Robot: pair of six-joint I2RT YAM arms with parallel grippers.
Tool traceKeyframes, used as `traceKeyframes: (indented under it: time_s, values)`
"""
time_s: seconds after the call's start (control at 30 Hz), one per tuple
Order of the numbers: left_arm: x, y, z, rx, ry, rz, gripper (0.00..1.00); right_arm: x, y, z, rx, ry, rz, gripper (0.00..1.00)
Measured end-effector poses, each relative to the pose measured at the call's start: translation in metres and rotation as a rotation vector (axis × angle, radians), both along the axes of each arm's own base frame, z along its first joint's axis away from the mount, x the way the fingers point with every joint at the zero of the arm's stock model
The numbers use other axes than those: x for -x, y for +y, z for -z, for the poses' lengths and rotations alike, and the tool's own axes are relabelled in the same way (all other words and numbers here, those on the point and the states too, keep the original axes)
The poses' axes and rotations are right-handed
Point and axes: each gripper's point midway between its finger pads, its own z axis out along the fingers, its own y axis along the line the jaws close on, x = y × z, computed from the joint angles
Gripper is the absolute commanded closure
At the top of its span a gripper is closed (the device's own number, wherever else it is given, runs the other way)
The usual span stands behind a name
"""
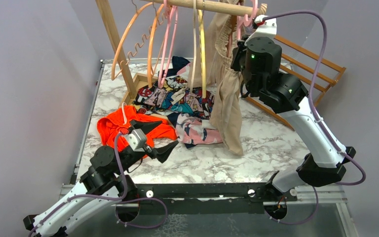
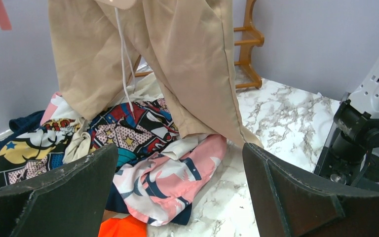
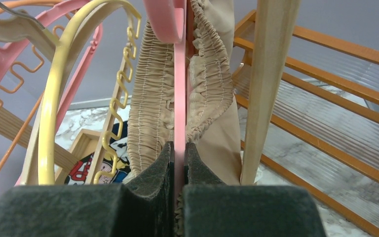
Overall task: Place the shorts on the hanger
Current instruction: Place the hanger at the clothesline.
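Shorts: the beige shorts point(image 1: 227, 98) hang full length at the right end of the wooden rail point(image 1: 212, 6), with the gathered waistband on top. The leg ends reach down to the marble table point(image 1: 256, 153).
Hanger: the pink hanger point(image 3: 179, 98) is seen edge-on, with waistband fabric bunched on both sides of it.
Right gripper: the right gripper point(image 3: 179, 150) is raised to the rail, its jaws clamped on the hanger's thin edge.
Left gripper: the left gripper point(image 2: 180, 148) is well above the table, jaws spread wide and holding nothing.
Nearby: a comic-print cloth point(image 1: 177, 101) and an orange garment point(image 1: 123, 126) lie on the table. A yellow hanger point(image 3: 54, 98) hangs to the left.
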Motion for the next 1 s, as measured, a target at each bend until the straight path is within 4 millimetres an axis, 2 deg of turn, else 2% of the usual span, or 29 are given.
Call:
traceKeyframes:
  time_s: [0.3, 0.53, 0.77, 1.0]
  values:
    - [0.000, 0.000, 0.008, -0.009, 0.017, 0.002, 0.01, 0.006, 0.016, 0.012, -0.030, 0.054, -0.092, 0.99]
    - [-0.001, -0.002, 0.008, -0.008, 0.023, 0.000, 0.01, 0.019, 0.015, -0.005, -0.063, 0.052, -0.148, 0.99]
    - [-0.002, -0.004, 0.011, -0.002, 0.032, 0.002, 0.01, 0.013, 0.018, 0.010, -0.027, 0.079, -0.141, 0.99]
    - [-0.003, -0.006, 0.024, -0.006, 0.058, 0.005, 0.01, 0.006, 0.023, 0.014, -0.026, 0.083, -0.142, 0.99]
